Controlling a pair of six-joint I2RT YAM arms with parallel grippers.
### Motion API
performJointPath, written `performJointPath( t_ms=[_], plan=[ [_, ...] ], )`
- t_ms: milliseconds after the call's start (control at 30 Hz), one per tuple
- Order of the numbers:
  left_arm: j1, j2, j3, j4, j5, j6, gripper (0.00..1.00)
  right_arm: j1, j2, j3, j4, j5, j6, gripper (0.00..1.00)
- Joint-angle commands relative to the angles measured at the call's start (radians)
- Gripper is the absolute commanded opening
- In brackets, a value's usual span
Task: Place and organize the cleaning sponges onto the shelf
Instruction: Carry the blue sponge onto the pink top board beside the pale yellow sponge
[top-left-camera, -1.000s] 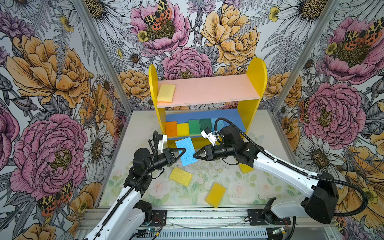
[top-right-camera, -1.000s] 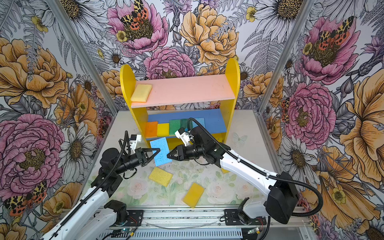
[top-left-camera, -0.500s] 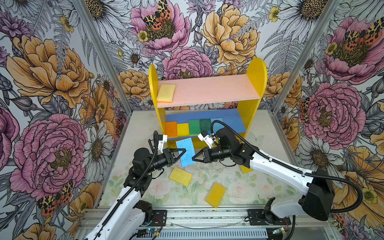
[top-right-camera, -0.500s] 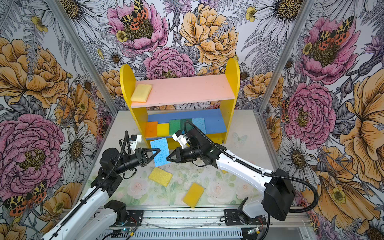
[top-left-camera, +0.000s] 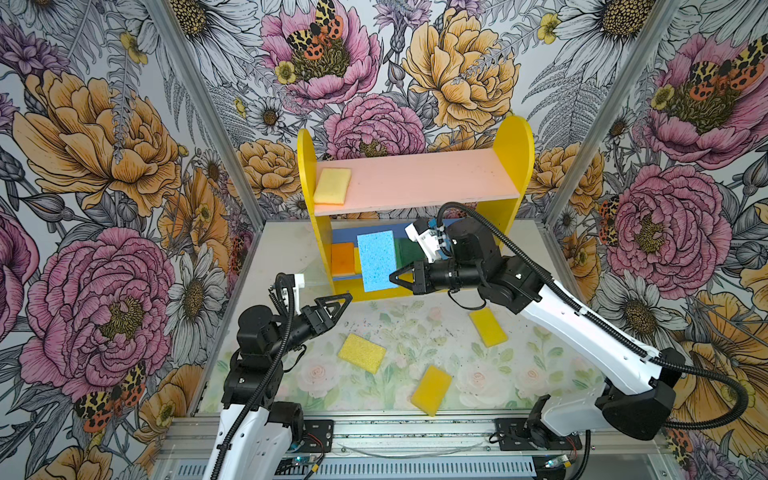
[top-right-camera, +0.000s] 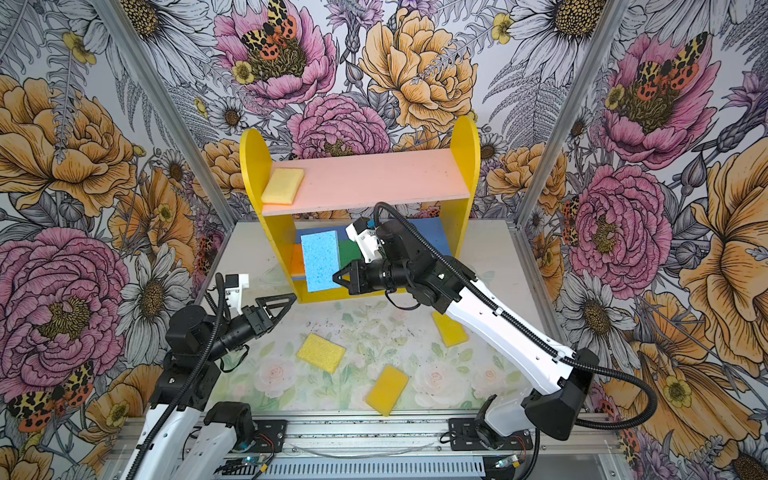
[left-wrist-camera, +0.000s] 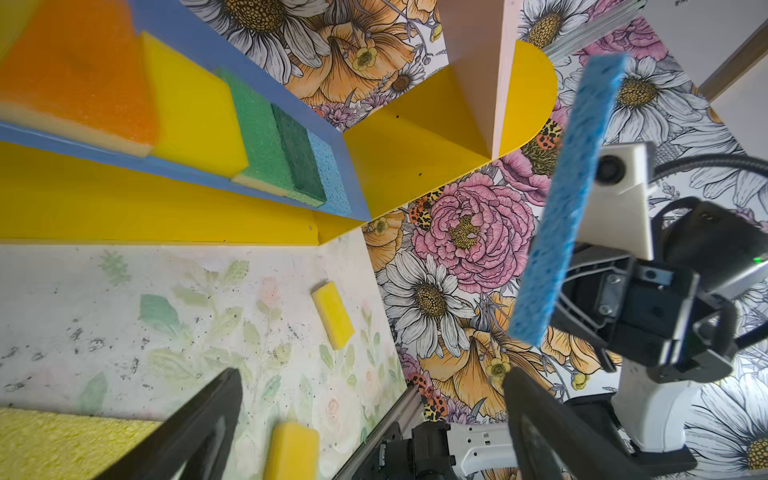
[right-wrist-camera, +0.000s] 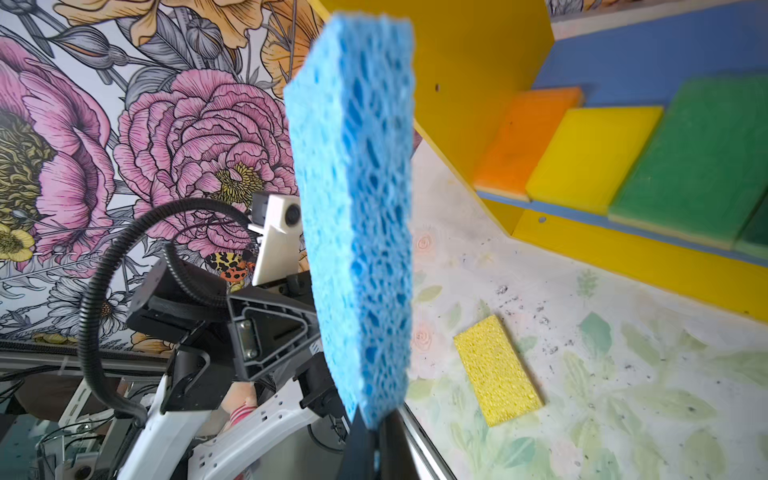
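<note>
One blue sponge (top-left-camera: 376, 261) | porous open-celled foam | flat rectangular slab

Shelf (top-left-camera: 515, 141): yellow sides, pink top, blue lower board. Blue sponge (top-left-camera: 376, 259): lt blue, porous. Also orange sponge (top-left-camera: 342, 257), green sponge (left-wrist-camera: 255, 133), yellow sponges (top-left-camera: 361, 353). Table (top-left-camera: 415, 328): pale floral print, dark specks. Walls (top-left-camera: 104, 137): big pink/orange flowers.

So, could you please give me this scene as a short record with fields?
right gripper: fingers shut on blue sponge, held upright before the shelf
left gripper: fingers open, empty
upper board: one pale yellow sponge
lower board: sponge row of orange, yellow, green, dark green, light blue
table: three yellow sponges
</note>
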Motion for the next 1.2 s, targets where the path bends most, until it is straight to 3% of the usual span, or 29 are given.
performJointPath(
  t_ms=[0, 133, 433, 733, 800, 933, 1167],
  plan=[
    [0.002, -0.008, 0.017, -0.157, -0.058, 0.118, 0.99, -0.013, 0.090, 0.153, -0.088, 0.061, -0.049, 0.00],
    [0.003, 0.002, 0.029, -0.231, -0.064, 0.186, 0.99, -0.057, 0.228, 0.385, -0.124, 0.088, -0.053, 0.00],
    [-0.009, 0.002, 0.033, -0.238, -0.049, 0.193, 0.99, -0.129, 0.541, 0.851, -0.165, 0.069, -0.004, 0.00],
    [-0.013, 0.019, 0.032, -0.231, -0.020, 0.196, 0.99, -0.164, 0.661, 0.985, -0.165, 0.068, 0.046, 0.00],
    [-0.010, 0.023, 0.032, -0.225, -0.012, 0.196, 0.99, -0.168, 0.675, 1.000, -0.165, 0.063, 0.050, 0.07],
    [0.004, 0.033, 0.029, -0.215, 0.010, 0.194, 0.99, -0.175, 0.692, 1.022, -0.165, 0.063, 0.059, 0.33],
    [0.011, 0.033, 0.029, -0.211, 0.022, 0.193, 0.99, -0.193, 0.668, 0.993, -0.169, 0.111, 0.054, 0.48]
  ],
)
